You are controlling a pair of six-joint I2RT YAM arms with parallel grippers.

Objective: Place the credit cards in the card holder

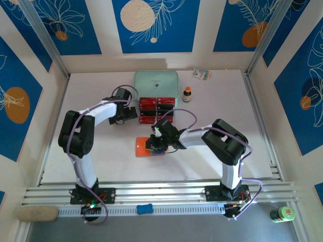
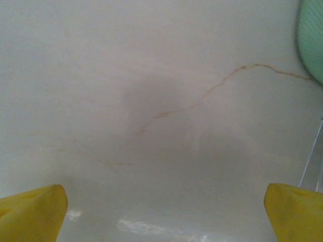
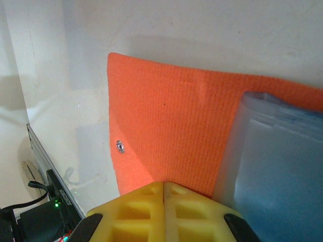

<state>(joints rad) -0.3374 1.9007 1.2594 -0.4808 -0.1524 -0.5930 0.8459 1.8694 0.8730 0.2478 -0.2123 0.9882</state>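
The credit cards (image 1: 156, 108), red and black, lie in rows just in front of a mint-green pouch (image 1: 156, 83). The orange card holder (image 1: 144, 147) lies open and flat on the white table nearer to me. In the right wrist view its orange flap (image 3: 171, 121) carries a small metal snap (image 3: 120, 146), and its greyish translucent pockets (image 3: 272, 166) lie to the right. My right gripper (image 3: 164, 185) is shut, its yellow fingertips together right over the flap; it sits on the holder (image 1: 155, 142). My left gripper (image 1: 129, 113) stands open beside the cards' left edge, over bare table (image 2: 164, 214).
A small brown bottle (image 1: 187, 94) and a small packet (image 1: 202, 74) stand at the back right of the pouch (image 2: 313, 40). Aluminium rails (image 1: 166, 194) run along the near edge, with a blue clip (image 1: 144, 208) on them. A green bottle (image 1: 281, 214) sits outside at the lower right.
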